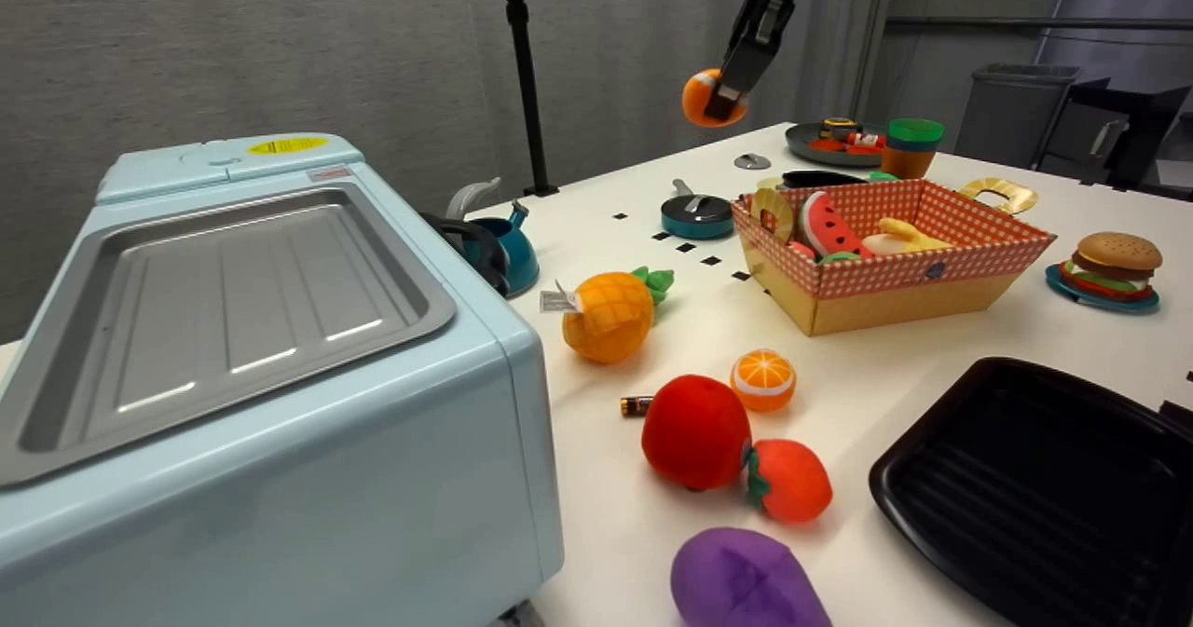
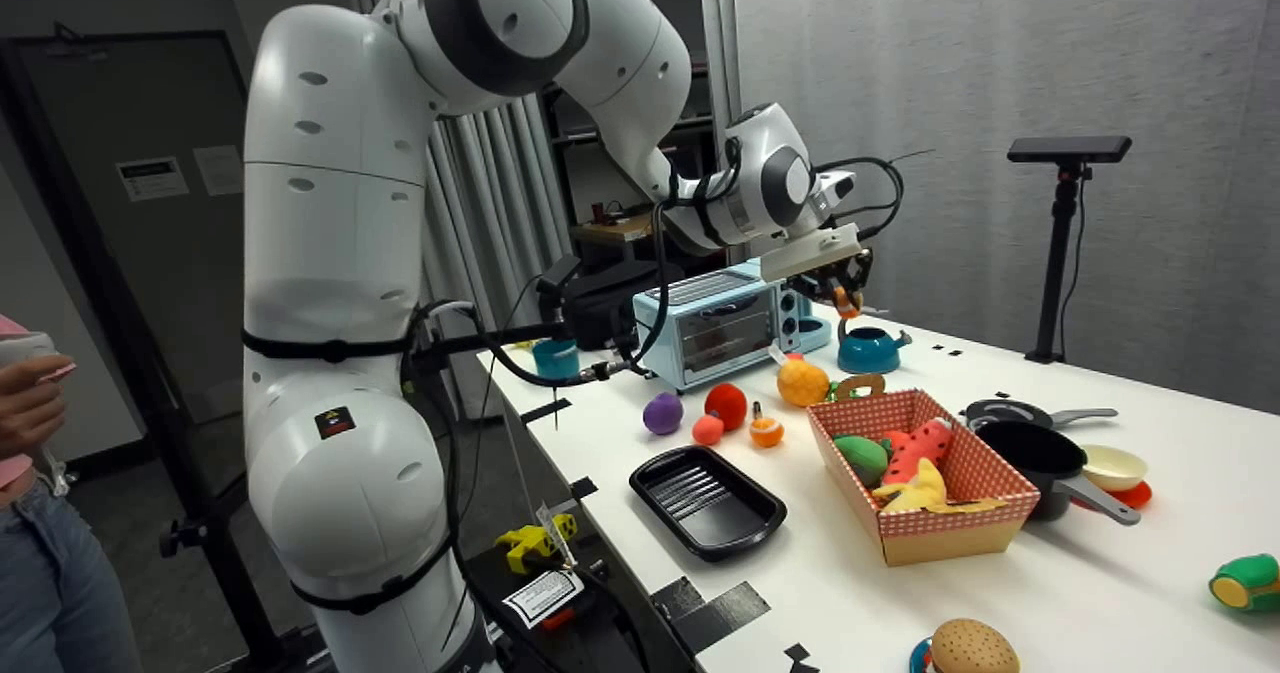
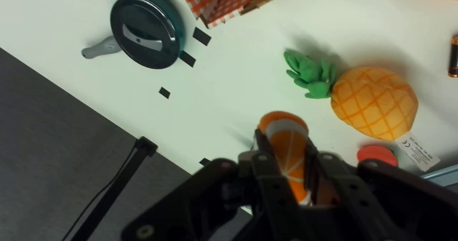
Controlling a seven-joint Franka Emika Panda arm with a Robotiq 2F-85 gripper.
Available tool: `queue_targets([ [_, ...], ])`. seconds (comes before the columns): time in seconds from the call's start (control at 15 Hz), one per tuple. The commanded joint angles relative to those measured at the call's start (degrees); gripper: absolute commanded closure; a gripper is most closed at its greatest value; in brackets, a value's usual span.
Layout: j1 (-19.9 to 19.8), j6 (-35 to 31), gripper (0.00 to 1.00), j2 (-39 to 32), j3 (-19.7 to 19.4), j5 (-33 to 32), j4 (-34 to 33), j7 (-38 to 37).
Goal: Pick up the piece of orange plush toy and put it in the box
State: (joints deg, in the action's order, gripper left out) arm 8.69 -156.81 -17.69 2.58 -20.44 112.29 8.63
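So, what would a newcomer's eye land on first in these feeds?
Probably the white robot arm, towering over the left side of an exterior view. Next, the orange plush piece, clamped in the jaws and held aloft, below and right of centre in the wrist view. Then, in an exterior view, the light-blue toaster oven filling the left, and the red-checked box right of centre, a watermelon slice inside it.

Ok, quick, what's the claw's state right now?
Claw: closed, holding the orange plush piece, not yet over the box.
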Motion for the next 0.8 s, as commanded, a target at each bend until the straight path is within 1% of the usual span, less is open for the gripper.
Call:
queue_targets([
  [0.0, -0.5, -3.6, 0.95, 6.2, -3.1, -2.1, 7.1, -5.7],
  [0.33, -3.9, -8.4, 0.95, 9.2, -4.8, 0.7, 11.9, -6.6],
  [0.6, -6.5, -12.2, 0.95, 9.8, -4.9, 4.4, 15.0, -5.6],
  [0.73, -7.2, -13.5, 0.95, 9.9, -4.9, 5.7, 16.0, -5.5],
])
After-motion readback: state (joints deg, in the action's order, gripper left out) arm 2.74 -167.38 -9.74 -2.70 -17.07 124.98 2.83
